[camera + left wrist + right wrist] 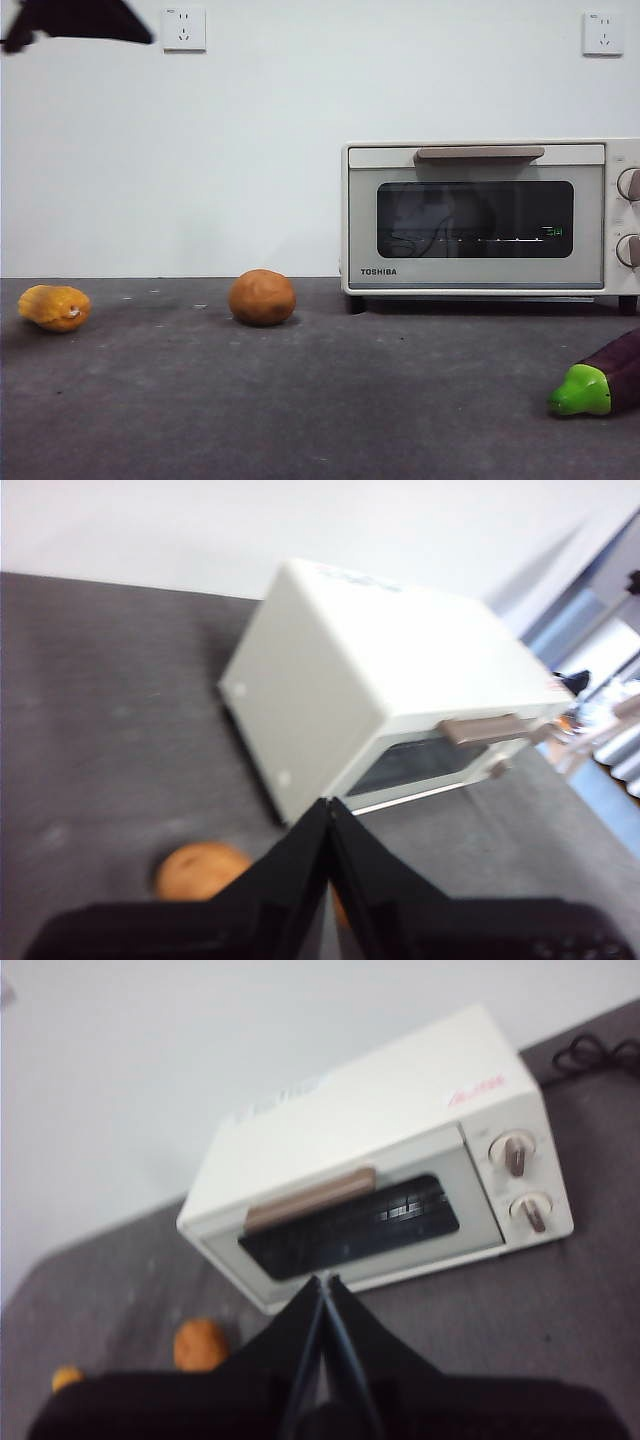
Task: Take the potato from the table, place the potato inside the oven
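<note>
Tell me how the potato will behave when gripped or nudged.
The potato is a rounded oval lying free on the flat table, so a nudge would probably roll it. Its matte skin likely grips well. It looks solid, so probably stiff.

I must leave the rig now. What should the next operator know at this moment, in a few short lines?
Left hand: shut, empty, above the table.
Right hand: shut, empty, facing the oven.
Potato: on the table, left of the oven, untouched.
Oven door: closed.
Also there: corn cob, eggplant.
Done: nothing.
Left: open the door, pick up the potato, put it inside.
</note>
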